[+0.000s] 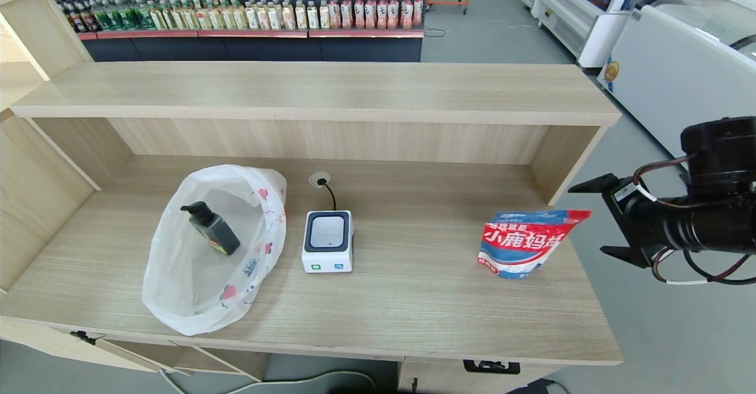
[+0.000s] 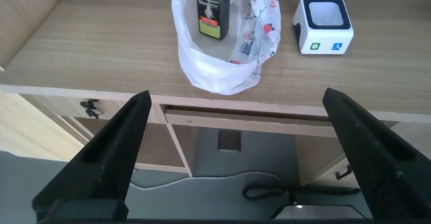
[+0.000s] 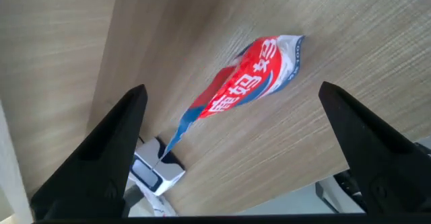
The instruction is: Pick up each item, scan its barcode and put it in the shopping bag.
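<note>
A red-and-blue pouch [image 1: 522, 243] stands on the wooden surface [image 1: 413, 287] near the right jaws, spread wide and empty, while the left jaws, likewise open, hang off its front edge, facing the shopping bag [image 1: 195, 287] that holds a dark pump bottle [image 1: 212, 228] beside the scanner [image 1: 328, 240].

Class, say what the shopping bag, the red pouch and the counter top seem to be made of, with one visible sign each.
Translucent white shopping bag: probably thin plastic film; crinkled, slightly see-through wall.
Red, white and blue pouch: glossy printed plastic or foil laminate; creased, shiny.
Pale counter top: wood-grain pattern, matt; likely laminate, possibly veneer.
</note>
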You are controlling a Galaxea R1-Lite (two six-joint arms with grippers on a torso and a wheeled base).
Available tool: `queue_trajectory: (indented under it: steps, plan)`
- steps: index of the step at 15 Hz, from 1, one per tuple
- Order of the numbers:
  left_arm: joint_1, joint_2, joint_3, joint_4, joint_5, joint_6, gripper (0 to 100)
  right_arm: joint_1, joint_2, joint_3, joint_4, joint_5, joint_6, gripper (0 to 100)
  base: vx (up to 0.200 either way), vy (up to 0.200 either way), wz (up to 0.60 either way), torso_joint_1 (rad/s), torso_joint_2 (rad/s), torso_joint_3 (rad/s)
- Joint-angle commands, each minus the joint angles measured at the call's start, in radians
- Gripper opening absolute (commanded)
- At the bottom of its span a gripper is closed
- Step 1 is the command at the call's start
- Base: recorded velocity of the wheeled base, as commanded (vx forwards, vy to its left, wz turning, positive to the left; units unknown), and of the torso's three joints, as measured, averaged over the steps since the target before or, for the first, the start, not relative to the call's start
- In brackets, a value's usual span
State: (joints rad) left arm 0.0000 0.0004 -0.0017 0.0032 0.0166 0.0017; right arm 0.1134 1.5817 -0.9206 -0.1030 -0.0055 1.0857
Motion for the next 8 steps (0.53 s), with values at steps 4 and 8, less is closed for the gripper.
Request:
queue_trajectory:
  steps: [4,8]
  plan:
    - [0.0,0.0,0.0,0.0,0.0,0.0,100,0.083,0.285,-0.138,-0.006,-0.071,-0.006,100,0.0,0.0,0.0,0.0,0.0,0.0]
    - [0.0,0.0,0.0,0.0,0.0,0.0,100,0.147,0.422,-0.152,-0.05,-0.103,-0.096,100,0.0,0.0,0.0,0.0,0.0,0.0]
